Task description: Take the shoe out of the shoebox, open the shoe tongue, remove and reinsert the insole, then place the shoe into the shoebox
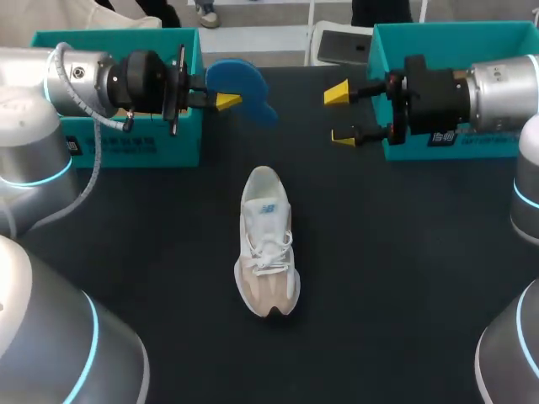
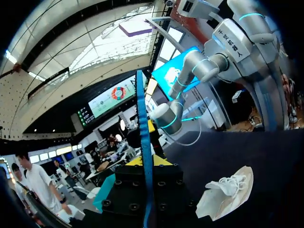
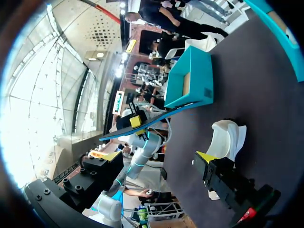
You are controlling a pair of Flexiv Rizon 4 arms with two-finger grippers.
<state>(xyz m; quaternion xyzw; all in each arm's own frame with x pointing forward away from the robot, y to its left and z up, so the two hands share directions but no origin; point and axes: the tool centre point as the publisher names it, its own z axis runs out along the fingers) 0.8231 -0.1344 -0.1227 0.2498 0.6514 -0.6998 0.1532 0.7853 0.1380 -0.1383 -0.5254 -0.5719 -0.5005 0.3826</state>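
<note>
1. Head view: the white shoe (image 1: 268, 240) lies laces up in the middle of the dark bench (image 1: 379, 278), outside both boxes; the left pincer (image 1: 226, 95) is clamped on the blue insole (image 1: 240, 77), held in the air beside the left teal box (image 1: 135, 143); the right pincer (image 1: 339, 114) stands wide open with nothing in it, just in front of the right teal box (image 1: 438, 38).
2. Left wrist view: the insole (image 2: 141, 109) shows edge-on, rising from between the pincer's yellow tips; the shoe (image 2: 228, 190) lies on the bench off to one side.
3. Right wrist view: the fingers are spread far apart around empty air; the shoe (image 3: 225, 137) lies just beyond one yellow tip; further off, the insole (image 3: 156, 118) hangs in the other pincer, near a teal box.
</note>
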